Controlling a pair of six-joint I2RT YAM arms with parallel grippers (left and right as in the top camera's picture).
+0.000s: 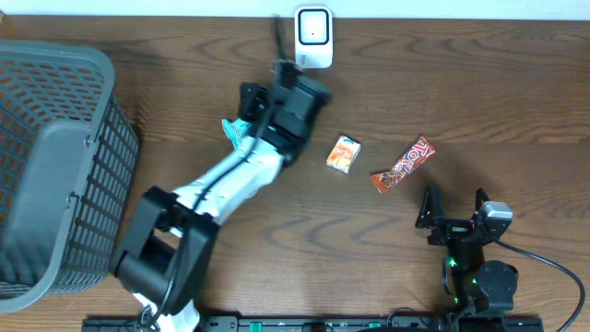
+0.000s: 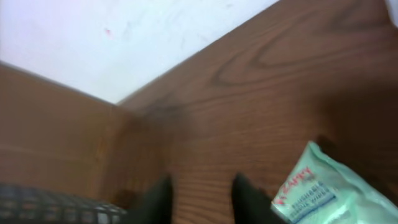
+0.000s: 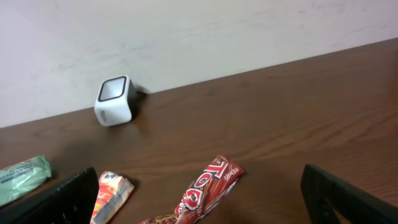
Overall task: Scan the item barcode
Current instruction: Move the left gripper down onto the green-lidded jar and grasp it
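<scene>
- While the left arm (image 1: 230,175) crosses the overhead view, it hides part of the green packet (image 1: 236,131), lying at 7 o'clock from the scanner (image 1: 313,37); the basket (image 1: 55,166) is cropped at 9 o'clock.
- Left wrist, blurred: the left gripper (image 2: 202,190) has its fingers apart over bare wood, clasping nothing; the packet sits at 4 o'clock, cut off.
- Right wrist: the right gripper (image 3: 202,199) is spread wide and empty, fingers cropped; a red candy bar and an orange packet lie on the wood before the scanner at 11 o'clock.
</scene>
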